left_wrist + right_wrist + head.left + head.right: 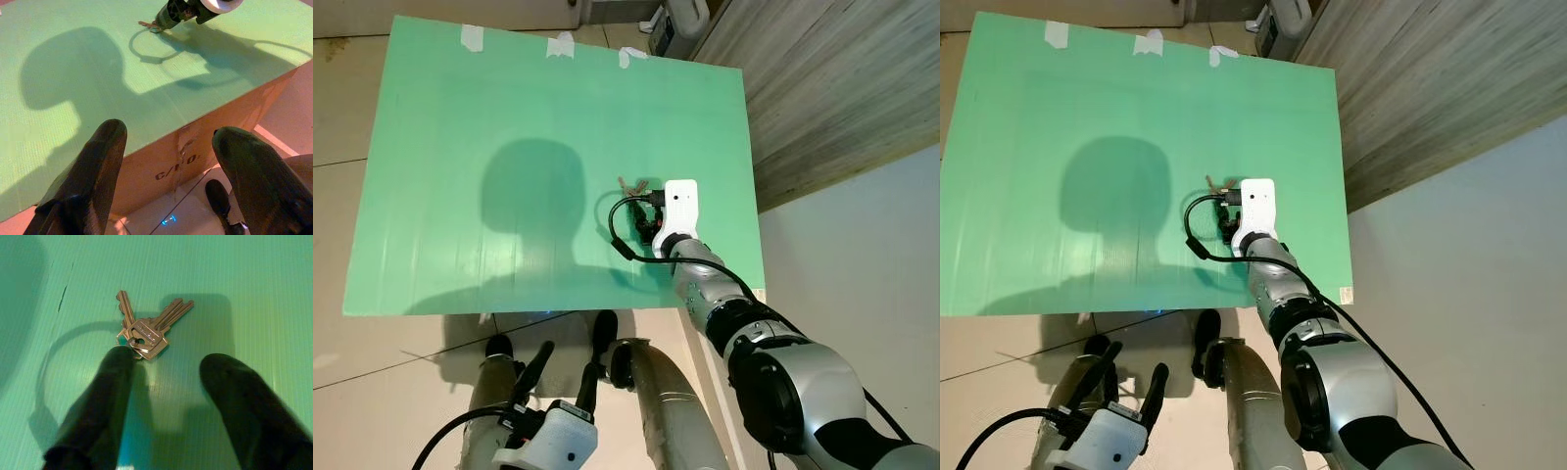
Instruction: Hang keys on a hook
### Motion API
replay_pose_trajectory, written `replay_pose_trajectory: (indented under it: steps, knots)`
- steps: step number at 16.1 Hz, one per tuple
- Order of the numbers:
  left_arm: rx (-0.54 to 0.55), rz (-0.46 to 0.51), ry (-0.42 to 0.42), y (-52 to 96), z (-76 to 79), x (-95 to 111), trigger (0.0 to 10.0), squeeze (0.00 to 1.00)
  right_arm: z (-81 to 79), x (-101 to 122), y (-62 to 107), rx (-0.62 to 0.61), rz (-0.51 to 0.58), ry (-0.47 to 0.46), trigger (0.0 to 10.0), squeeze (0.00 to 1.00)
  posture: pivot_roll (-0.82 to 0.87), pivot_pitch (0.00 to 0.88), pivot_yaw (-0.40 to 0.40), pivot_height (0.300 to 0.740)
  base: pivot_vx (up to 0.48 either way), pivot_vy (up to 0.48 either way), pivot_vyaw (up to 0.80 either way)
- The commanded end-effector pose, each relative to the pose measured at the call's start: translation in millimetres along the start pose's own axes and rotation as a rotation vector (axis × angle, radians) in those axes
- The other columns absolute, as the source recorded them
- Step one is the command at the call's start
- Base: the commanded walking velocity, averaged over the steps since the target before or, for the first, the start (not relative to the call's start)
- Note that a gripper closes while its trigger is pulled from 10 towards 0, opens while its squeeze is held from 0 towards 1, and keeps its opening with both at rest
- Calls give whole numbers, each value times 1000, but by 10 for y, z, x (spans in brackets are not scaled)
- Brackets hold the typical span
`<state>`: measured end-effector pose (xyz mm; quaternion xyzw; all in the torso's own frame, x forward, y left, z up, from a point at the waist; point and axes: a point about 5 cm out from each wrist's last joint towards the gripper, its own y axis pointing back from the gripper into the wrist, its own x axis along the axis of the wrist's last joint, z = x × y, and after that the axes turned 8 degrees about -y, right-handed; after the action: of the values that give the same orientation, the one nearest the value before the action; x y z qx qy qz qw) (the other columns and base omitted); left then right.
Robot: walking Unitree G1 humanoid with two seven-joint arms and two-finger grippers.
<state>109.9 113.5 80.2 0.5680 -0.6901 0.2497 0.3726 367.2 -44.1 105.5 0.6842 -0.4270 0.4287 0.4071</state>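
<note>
A green ribbed sheet covers the top of a brown cardboard box that serves as the table, with three strips of white tape along its far edge. Pale floor tiles surround it, a grey wood-grain wall rises on the right, and a white appliance stands beyond the far corner. The robot's head throws a round shadow on the sheet.

The right hand is stretched out over the table, its two black fingers spread apart and holding nothing. One bunch of keys lies flat on the green sheet just beyond the fingertips — one fingertip reaches the ring end of the bunch, though contact cannot be told. Three silver blades fan away from the hand: one alone, two close together. A black cable loops beside the wrist.

The left hand hangs low before the near edge of the box, its two fingers spread — empty, well apart from the keys.
</note>
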Motion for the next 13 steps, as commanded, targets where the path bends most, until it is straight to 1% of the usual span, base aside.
replay_pose_trajectory:
  steps: [1, 4, 6, 10, 11, 13]
  knots:
    - [-38, -31, 26, 85, 122, 0, 10000, 0, -135, -118, 7, 9, -46, -74, 10000, 1000, 382, 615, -350, 740, 0, 0, 0]
    - [-37, -33, 25, 84, 131, 3, 10000, 0, -147, -110, 3, 13, -46, -83, 10000, 1000, 380, 614, -352, 740, 0, 0, 0]
    - [-41, -31, 22, 79, 136, -2, 10000, 0, -111, -121, 7, -5, -54, -81, 10000, 1000, 375, 611, -353, 740, 0, 0, 0]
    - [-48, -28, 20, 79, 145, 4, 10000, 0, -80, -112, 4, -30, -59, -108, 10000, 1000, 372, 612, -348, 740, 0, 0, 0]
    - [-51, -27, 19, 81, 146, 8, 10000, 0, -78, -128, 7, -35, -69, -121, 10000, 0, 373, 614, -348, 740, 0, 0, 0]
    - [-54, -26, 17, 101, 132, 26, 10000, 0, -98, -149, 9, -35, -79, -120, 10000, 0, 386, 631, -341, 740, 0, 0, 0]
